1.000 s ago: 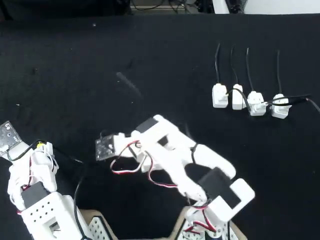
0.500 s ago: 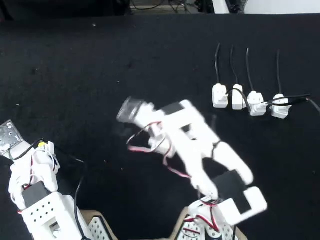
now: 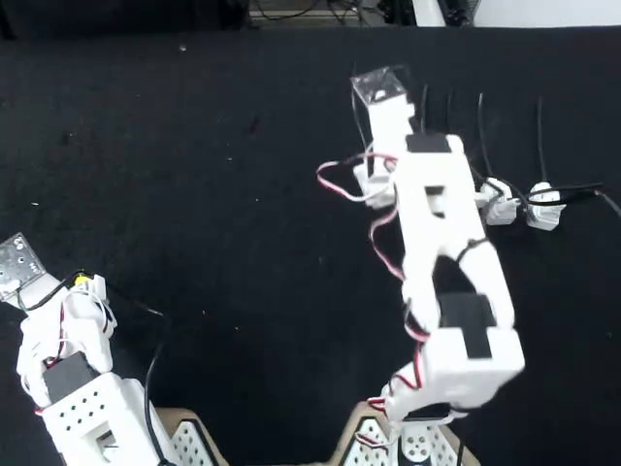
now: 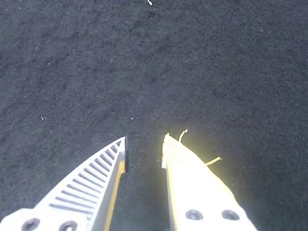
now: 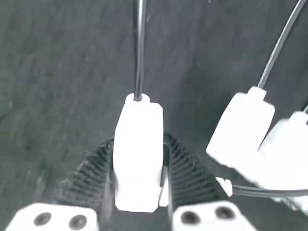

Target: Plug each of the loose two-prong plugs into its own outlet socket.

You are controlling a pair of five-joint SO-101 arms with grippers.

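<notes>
A row of white two-prong plugs with thin black cords lies at the table's back right. Two of them, a plug (image 3: 500,201) and the end plug (image 3: 543,209), show beside my right arm (image 3: 441,223), which stretches over the row's left end. My right gripper (image 5: 138,144) is shut on the leftmost white plug (image 5: 138,159), one ribbed finger (image 5: 185,173) against each side, its cord (image 5: 139,48) running straight away. A neighbouring plug (image 5: 240,132) lies close beside it. My left gripper (image 4: 144,144) sits low over bare black cloth at the front left, slightly open and holding nothing.
A loose black cable (image 3: 572,194) crosses the plugs at the right end of the row. The black table cloth (image 3: 194,175) covers the whole surface. The left arm's base (image 3: 87,408) stands at the front left edge.
My right arm has swung from the front middle of the table out to the back right, and its gripper now holds the leftmost plug. The left arm has not moved.
</notes>
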